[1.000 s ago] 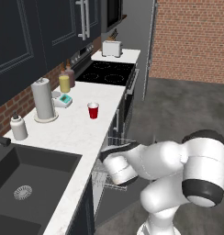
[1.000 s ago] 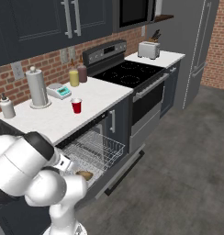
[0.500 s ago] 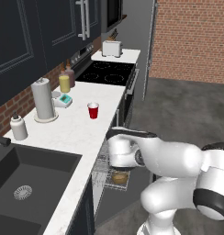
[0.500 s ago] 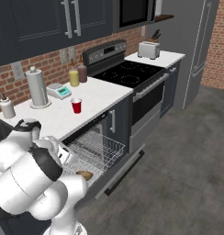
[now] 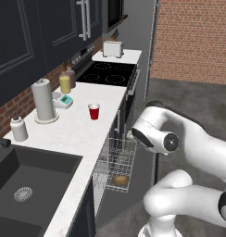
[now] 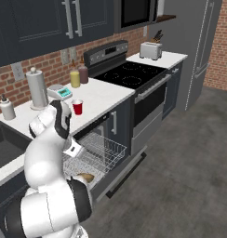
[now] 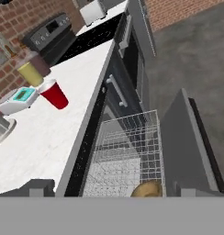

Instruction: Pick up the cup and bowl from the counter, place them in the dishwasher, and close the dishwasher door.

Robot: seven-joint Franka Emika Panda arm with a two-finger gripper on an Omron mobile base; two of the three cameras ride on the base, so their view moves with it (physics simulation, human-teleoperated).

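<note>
Now the arm has swung up vs. 1 s ago, elbow higher over the pulled-out white rack (image 5: 116, 159). Claw (image 7: 109, 192) wide open, holding nothing. Bowl (image 5: 120, 180) sits in the rack of the dishwasher (image 6: 116, 139), door (image 7: 185, 151) down. Cup (image 5: 94, 111) unmoved, upright on counter (image 5: 78, 134), near the towel roll (image 5: 43, 100).

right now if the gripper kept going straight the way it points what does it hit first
Most likely the white wire rack of the open dishwasher, near the bowl lying in it. The hand view looks down into the rack, though depth is hard to judge. The cup sits well off that line.
</note>
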